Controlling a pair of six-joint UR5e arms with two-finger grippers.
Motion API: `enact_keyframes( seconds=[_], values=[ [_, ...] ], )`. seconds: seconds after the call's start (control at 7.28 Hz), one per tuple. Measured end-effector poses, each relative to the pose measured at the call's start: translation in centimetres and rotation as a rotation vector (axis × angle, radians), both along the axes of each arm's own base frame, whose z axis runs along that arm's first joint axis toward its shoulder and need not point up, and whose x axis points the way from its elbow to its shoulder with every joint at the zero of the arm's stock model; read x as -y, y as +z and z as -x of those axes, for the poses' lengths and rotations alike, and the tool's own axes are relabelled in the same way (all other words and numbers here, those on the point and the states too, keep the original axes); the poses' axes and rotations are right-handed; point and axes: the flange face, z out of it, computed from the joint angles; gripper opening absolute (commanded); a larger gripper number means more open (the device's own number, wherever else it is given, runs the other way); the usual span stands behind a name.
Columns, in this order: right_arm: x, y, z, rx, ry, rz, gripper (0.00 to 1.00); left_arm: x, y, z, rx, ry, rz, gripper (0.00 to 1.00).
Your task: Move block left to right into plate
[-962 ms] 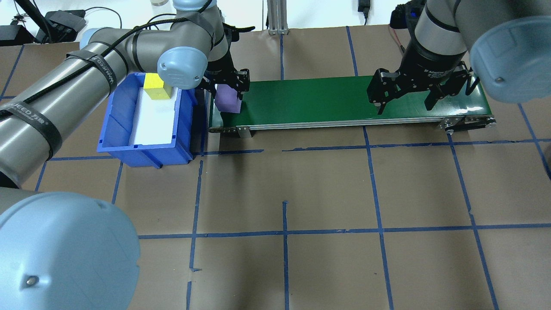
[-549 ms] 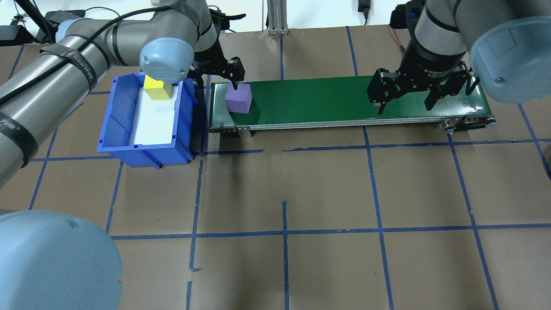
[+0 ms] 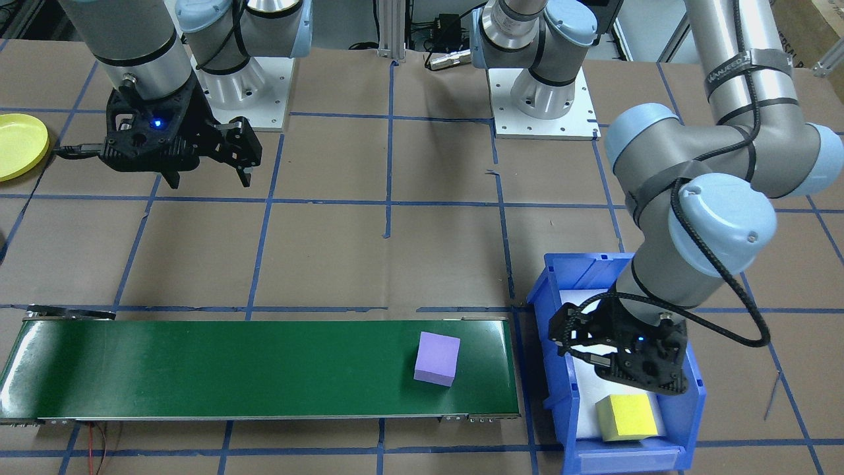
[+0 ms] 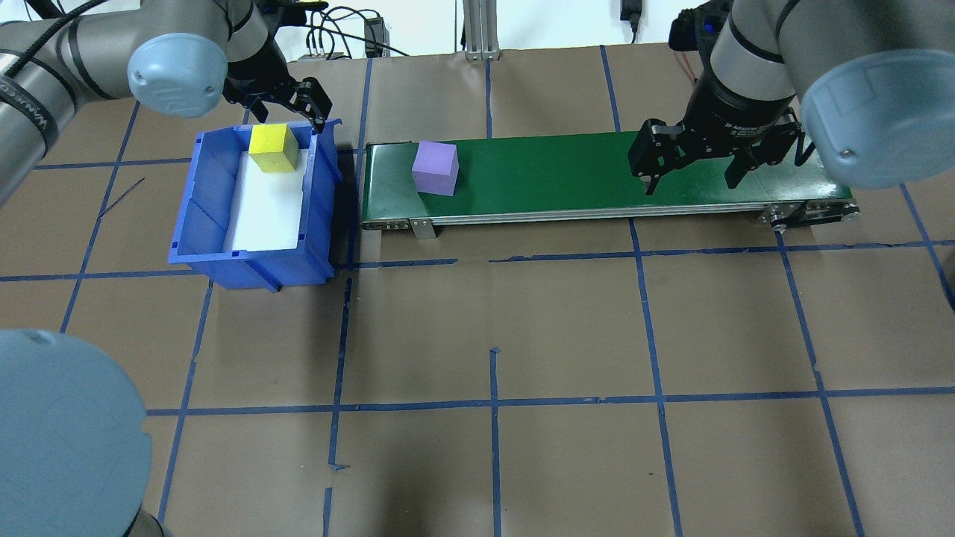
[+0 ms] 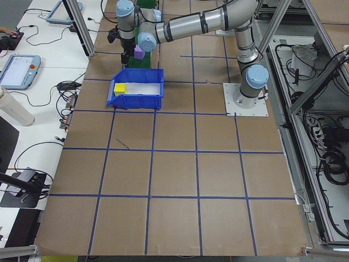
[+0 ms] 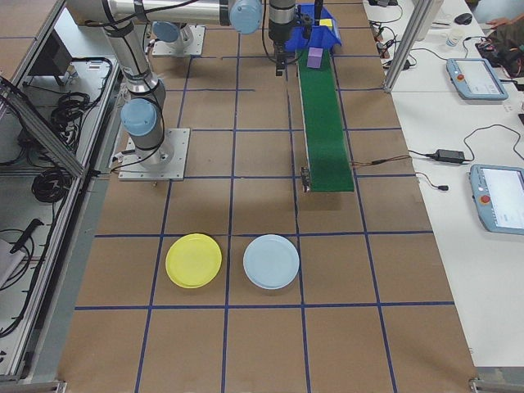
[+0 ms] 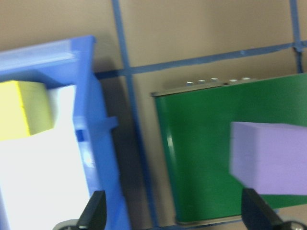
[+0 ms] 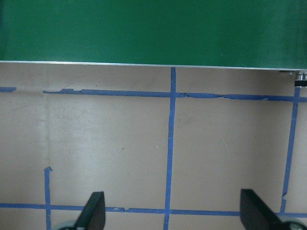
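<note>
A purple block (image 4: 435,168) (image 3: 436,358) lies free on the green conveyor belt (image 4: 597,171), near its left end. My left gripper (image 4: 291,119) hangs open and empty over the far end of the blue bin (image 4: 201,201). A yellow block (image 4: 272,148) lies in that bin. In the left wrist view the purple block (image 7: 268,158) is at the right and the yellow block (image 7: 24,108) at the left. My right gripper (image 4: 692,183) (image 3: 210,179) is open and empty above the table in front of the belt. The yellow plate (image 3: 16,145) (image 6: 193,260) lies on the table far to the right.
A light blue plate (image 6: 271,261) lies beside the yellow one. The belt's frame (image 4: 597,215) runs between the bin and the right arm. Brown paper with blue tape lines covers the table (image 4: 492,358).
My left gripper rose from the purple block and moved left and back, to above the bin. The block has travelled a little to the right on the belt. The right gripper barely moved.
</note>
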Motion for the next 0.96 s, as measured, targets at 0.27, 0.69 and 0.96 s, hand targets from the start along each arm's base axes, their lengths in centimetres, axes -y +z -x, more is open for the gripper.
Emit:
enact_keyframes(
  seconds=[0.27,0.69,0.96],
  values=[
    [0.9,-1.5,0.2,0.017,-0.003,-0.003,1.0,0.8,-1.3,-6.8,0.027,-0.22,-0.016,1.0],
    [6.9,-5.7,0.1,0.091,-0.016,0.077,1.0,2.1,-4.5,-9.0,0.064,-0.616,-0.039,0.98],
    [11.1,-8.2,-0.7,0.18,-0.091,0.103,1.0,2.6,-5.4,-9.3,0.097,-0.953,-0.042,0.98]
  ],
)
